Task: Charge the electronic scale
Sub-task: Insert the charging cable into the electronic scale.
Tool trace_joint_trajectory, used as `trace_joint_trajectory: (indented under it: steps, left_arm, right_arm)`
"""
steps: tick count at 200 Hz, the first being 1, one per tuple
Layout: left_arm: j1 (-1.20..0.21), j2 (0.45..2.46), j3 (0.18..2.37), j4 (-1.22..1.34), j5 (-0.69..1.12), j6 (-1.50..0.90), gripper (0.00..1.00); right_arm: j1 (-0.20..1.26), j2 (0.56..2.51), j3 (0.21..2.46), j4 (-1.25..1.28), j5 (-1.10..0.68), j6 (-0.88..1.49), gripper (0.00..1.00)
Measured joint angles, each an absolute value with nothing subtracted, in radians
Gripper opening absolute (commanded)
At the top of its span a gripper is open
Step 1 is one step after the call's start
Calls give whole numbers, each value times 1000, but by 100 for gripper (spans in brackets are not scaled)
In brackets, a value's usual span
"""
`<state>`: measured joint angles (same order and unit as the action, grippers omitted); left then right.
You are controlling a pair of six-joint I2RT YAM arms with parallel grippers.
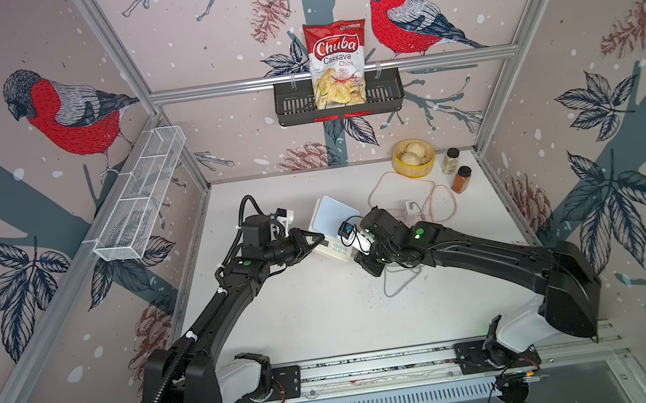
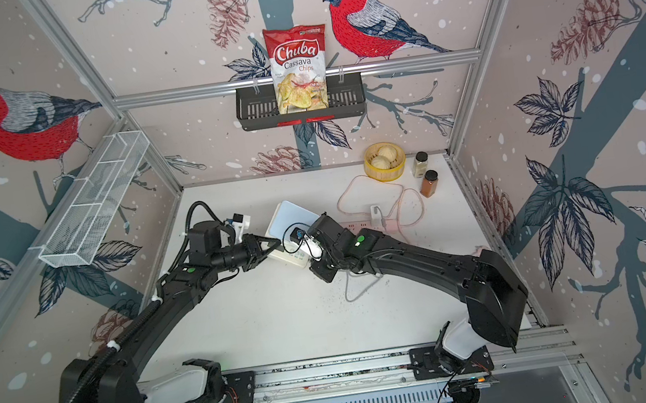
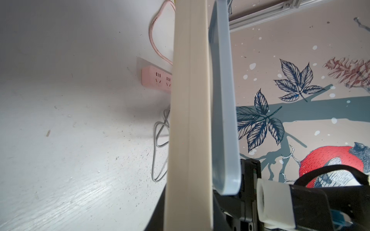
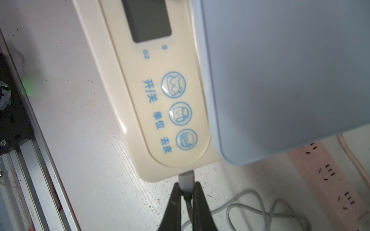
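The electronic scale (image 1: 337,213), cream with a pale blue platform, is held up over mid-table in both top views (image 2: 292,221). My left gripper (image 1: 317,238) is shut on its left edge. In the left wrist view the cream body (image 3: 190,120) and the blue platform (image 3: 222,100) fill the centre, and the fingers are mostly hidden. My right gripper (image 4: 186,187) is shut on a white plug (image 4: 186,180). The plug sits in the scale's end beside the button strip (image 4: 176,112). Its grey cable (image 4: 260,210) trails away over the table (image 1: 400,285).
A pink power strip (image 4: 330,180) with a white charger cube (image 1: 411,208) lies right of the scale, its pink cord (image 1: 399,189) looped behind. A yellow bun basket (image 1: 413,162) and two spice bottles (image 1: 451,159) stand back right. A chips bag (image 1: 338,62) hangs on the rear wall.
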<state>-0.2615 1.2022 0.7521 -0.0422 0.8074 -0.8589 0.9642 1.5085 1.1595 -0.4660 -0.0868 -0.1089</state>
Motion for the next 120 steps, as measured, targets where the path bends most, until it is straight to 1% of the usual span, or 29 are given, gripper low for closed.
trace_joint_trajectory:
  steps: [32,72,120]
  left_arm:
    - [-299,1216,759,-58,785,-852,0]
    - [-316,1191,732,-32,752,-869,0]
    - [-373,1196,721,-27,722,-884,0]
  right_arm:
    - [965,1523,1184,-547,-89,-109,0]
    - [971,1526,1190,-557,-82,-88,0]
    - [975,1512,1175,-614,-81,-53,0]
